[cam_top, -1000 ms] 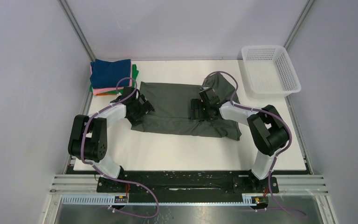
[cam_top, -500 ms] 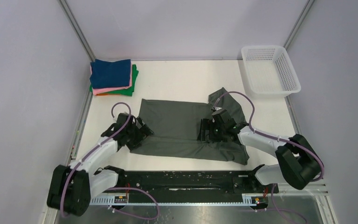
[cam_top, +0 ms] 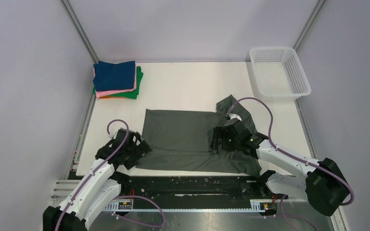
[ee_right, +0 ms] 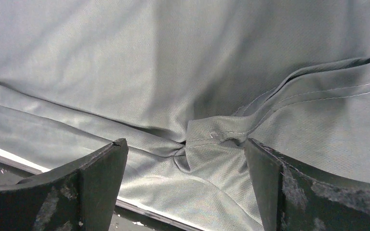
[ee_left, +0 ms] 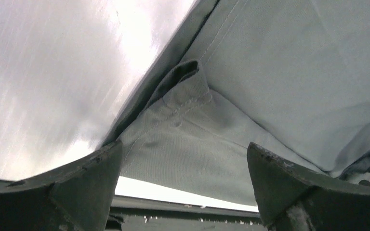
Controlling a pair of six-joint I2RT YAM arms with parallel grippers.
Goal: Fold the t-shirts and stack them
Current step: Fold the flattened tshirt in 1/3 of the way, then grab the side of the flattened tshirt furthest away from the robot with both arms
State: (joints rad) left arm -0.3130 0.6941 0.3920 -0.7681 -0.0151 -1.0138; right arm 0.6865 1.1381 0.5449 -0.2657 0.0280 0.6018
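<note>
A large dark grey-green t-shirt lies spread on the white table, its near hem at the front edge and one sleeve sticking out at the back right. My left gripper is open over its near left corner, where the left wrist view shows a folded seam ahead of my gripper. On the shirt's right part my right gripper is open, and cloth bunches at a seam between the jaws of that gripper. Folded navy, pink, orange and green t-shirts are stacked at the back left.
A white mesh basket stands at the back right corner. The black rail that carries the arm bases runs just below the table's front edge. Metal frame posts rise at both back corners.
Both arms have drawn back toward the near edge, and the grey-green shirt has slid forward with them. The folded stack and the basket have not moved.
</note>
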